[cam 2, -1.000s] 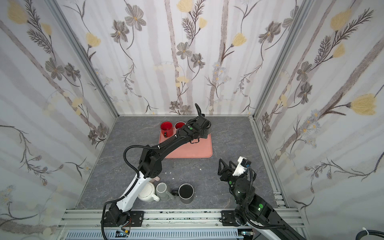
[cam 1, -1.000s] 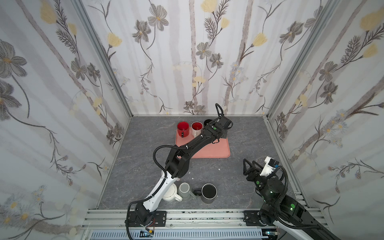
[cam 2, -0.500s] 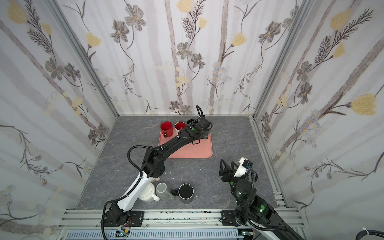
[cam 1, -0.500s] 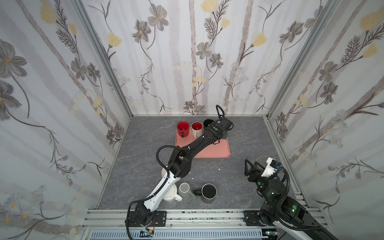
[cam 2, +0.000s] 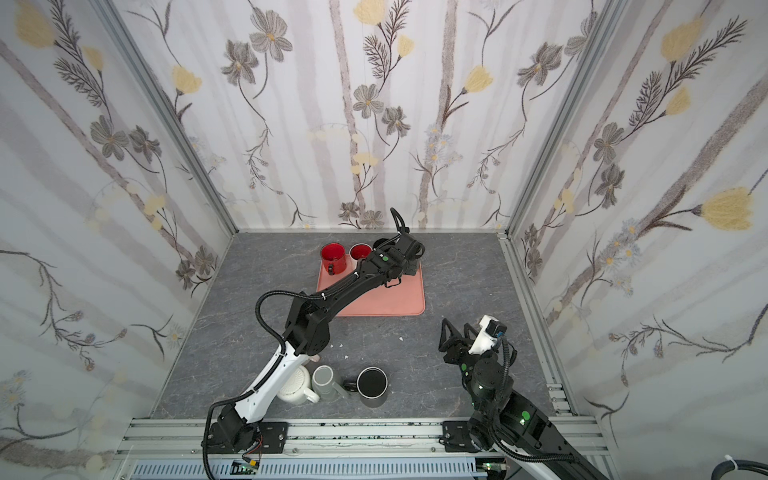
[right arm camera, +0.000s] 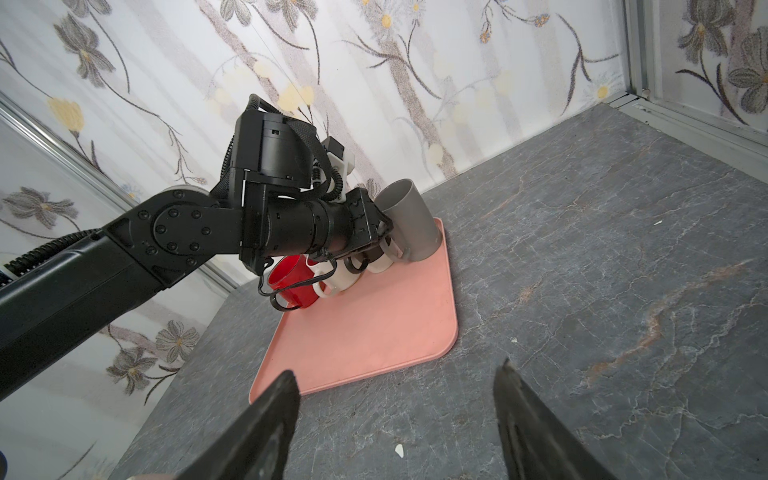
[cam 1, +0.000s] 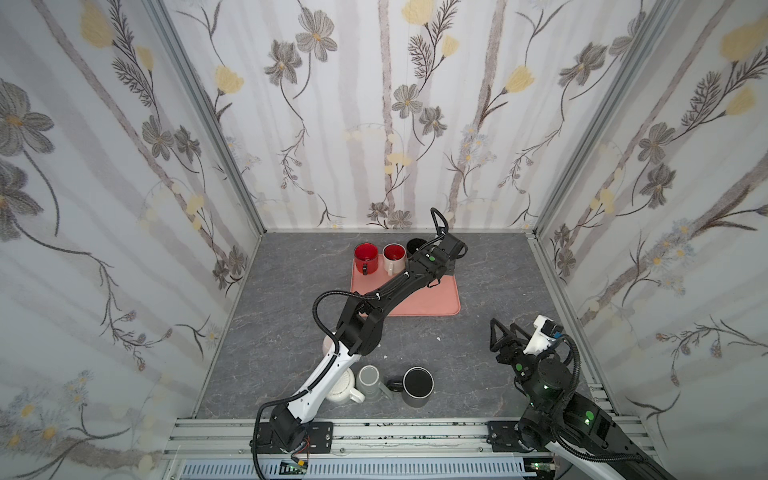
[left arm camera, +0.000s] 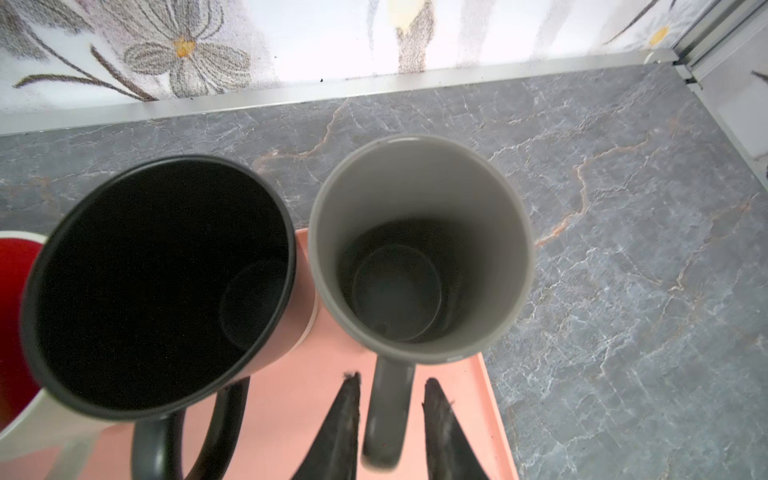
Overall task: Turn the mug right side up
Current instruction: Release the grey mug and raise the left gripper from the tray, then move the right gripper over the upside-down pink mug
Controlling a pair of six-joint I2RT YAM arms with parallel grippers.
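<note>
Standing mouth-up on the far right corner of the pink tray (right arm camera: 365, 328): one grey mug (left arm camera: 419, 232), its empty inside open to the left wrist view, handle (left arm camera: 386, 419) towards the arm. We count it right side up.

Left fingers (left arm camera: 345, 424): slightly parted, one on each side of that handle, a sliver of tray showing on both sides. We judge nothing gripped.

Right fingers (right arm camera: 266, 424): wide apart, empty, low over the bare desk (cam 1: 270, 299), well apart from the tray.

Beside the grey mug: a black-lined mug (left arm camera: 158, 282), then a white mug with red lining (cam 1: 393, 257) and a red mug (cam 1: 365, 257), all mouth-up.

Done, by our reckoning: the turning. Left to do: drawing the left fingers clear of the handle without tipping the mug.
</note>
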